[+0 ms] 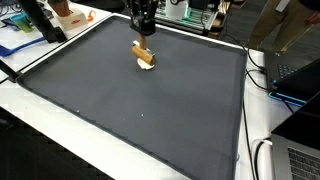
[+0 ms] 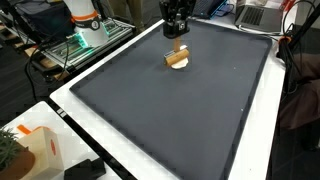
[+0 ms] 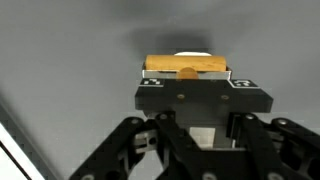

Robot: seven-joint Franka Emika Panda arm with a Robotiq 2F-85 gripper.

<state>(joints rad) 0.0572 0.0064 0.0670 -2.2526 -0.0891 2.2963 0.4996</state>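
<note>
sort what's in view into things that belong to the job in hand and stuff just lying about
In hand: jaws shut on roller; disc under it; mat.
Lying about: box; plant; laptop.

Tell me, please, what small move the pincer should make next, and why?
Probably ease straight down a little: the pincer seems shut on the top of the wooden roller, which hangs tilted just over the pale round piece on the dark mat. Whether they already touch I cannot tell.
</note>
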